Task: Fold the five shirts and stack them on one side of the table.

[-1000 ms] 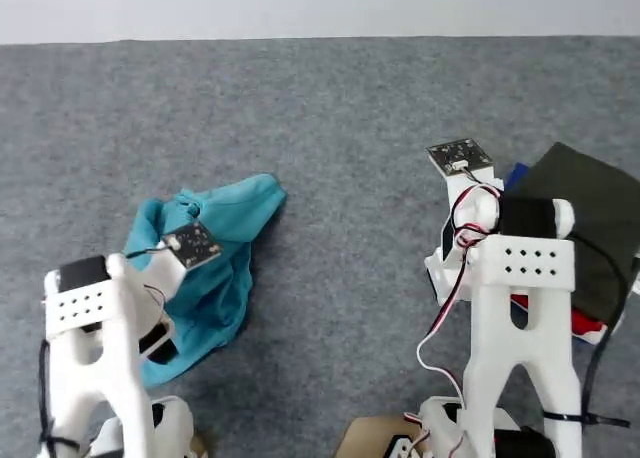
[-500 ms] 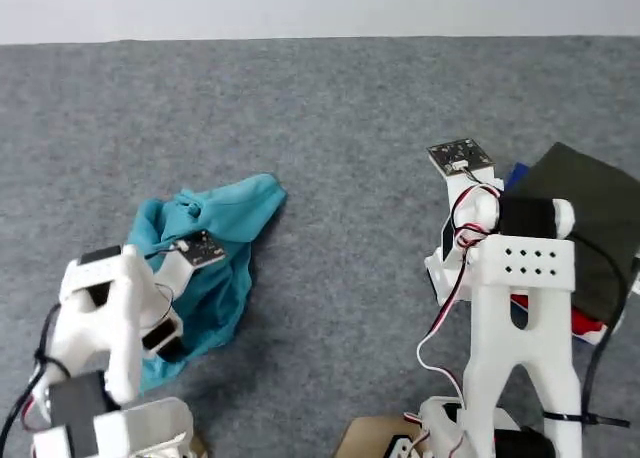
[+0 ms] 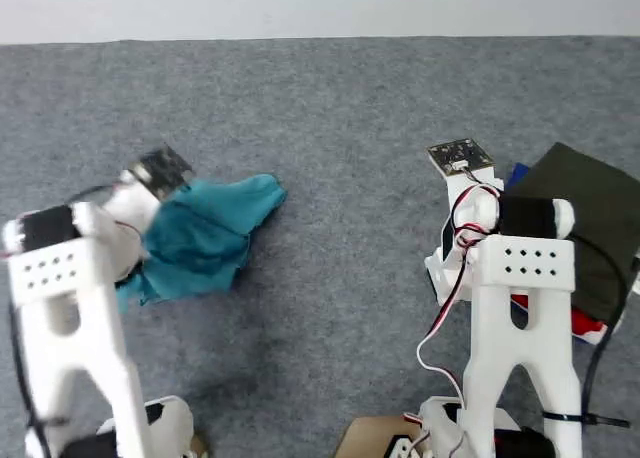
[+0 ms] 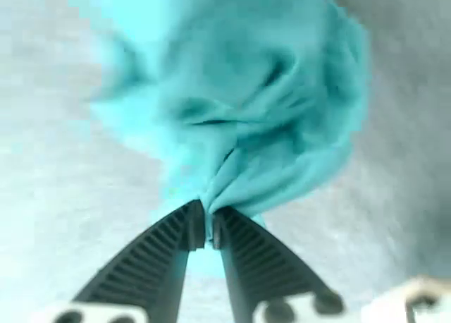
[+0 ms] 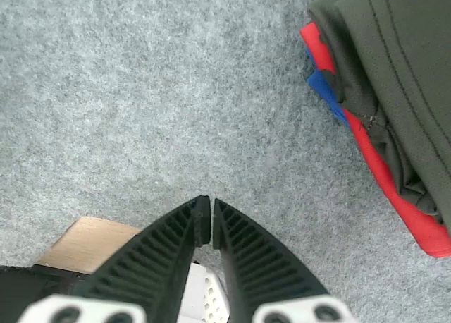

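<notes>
1. Tabletop (image 3: 340, 178): grey, fuzzy, felt-like stuff all over, with a plain pale wall (image 3: 320, 8) along the far edge.
2. Teal shirt (image 3: 205, 238): left side of the tabletop, not folded at all, just a crumpled bunch with wrinkles fanning out from one pinched spot.
3. Folded stack at the right edge: dark olive shirt (image 3: 590, 218) on top, with a red shirt (image 5: 394, 196) and a blue shirt (image 5: 325, 90) peeking out underneath.
4. Left pincer (image 4: 203, 228): clamped tight on a gathered fold of the teal shirt.
5. Right pincer (image 5: 211, 221): clenched with nothing in it, over bare felt just left of the stack.
</notes>
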Motion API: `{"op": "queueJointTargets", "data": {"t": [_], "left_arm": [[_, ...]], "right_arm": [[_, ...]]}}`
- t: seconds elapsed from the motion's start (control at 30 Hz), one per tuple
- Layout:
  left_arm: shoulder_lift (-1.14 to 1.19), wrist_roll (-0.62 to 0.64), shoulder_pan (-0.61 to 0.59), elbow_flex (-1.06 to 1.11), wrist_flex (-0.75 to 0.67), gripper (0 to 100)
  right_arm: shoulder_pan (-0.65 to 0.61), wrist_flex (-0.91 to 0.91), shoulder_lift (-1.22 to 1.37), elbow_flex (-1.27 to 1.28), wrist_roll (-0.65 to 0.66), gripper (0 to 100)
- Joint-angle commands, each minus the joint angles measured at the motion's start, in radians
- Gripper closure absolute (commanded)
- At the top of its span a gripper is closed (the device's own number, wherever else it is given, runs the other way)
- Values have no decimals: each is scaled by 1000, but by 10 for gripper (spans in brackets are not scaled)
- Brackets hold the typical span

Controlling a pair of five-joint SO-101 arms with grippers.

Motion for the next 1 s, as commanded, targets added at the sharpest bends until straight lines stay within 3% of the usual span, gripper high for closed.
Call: {"op": "queueJointTargets", "data": {"t": [0.0, 0.4, 0.67, 0.8, 0.97], "left_arm": [[-114, 135, -3, -194, 9, 995], [32, 379, 123, -886, 11, 995], [230, 408, 121, -1326, 97, 995], [285, 410, 167, -1429, 207, 995], [299, 473, 290, -1429, 209, 995]], "right_arm": [[-12, 39, -30, -11, -3, 990], [-12, 36, -30, -11, -2, 990], [-13, 27, -24, -11, -2, 990], [-24, 16, -22, -11, -2, 990], [-27, 16, -27, -11, -2, 990]]}}
